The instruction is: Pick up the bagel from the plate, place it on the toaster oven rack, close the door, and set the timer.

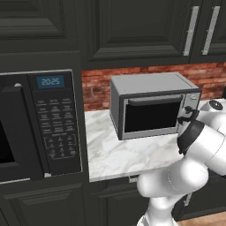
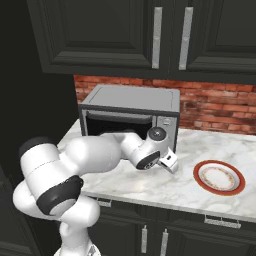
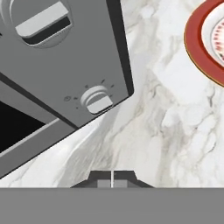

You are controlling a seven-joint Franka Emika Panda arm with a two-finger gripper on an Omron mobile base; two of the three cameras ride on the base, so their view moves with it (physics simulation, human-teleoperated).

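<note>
Behind arm [image 2: 100,152], toaster oven [image 2: 131,112] door hidden; plate [image 3: 205,43] cropped.

Blue-lit display [image 1: 50,81] at top of keypad panel on large black built-in microwave [image 1: 39,128] read "20:25". Keypad button labels [image 1: 57,132] below it were too small to read. Small tick marks and tiny symbol around round grey knob [image 3: 97,99] on grey metal toaster oven panel [image 3: 65,65] were illegible. No other text was readable.
</note>
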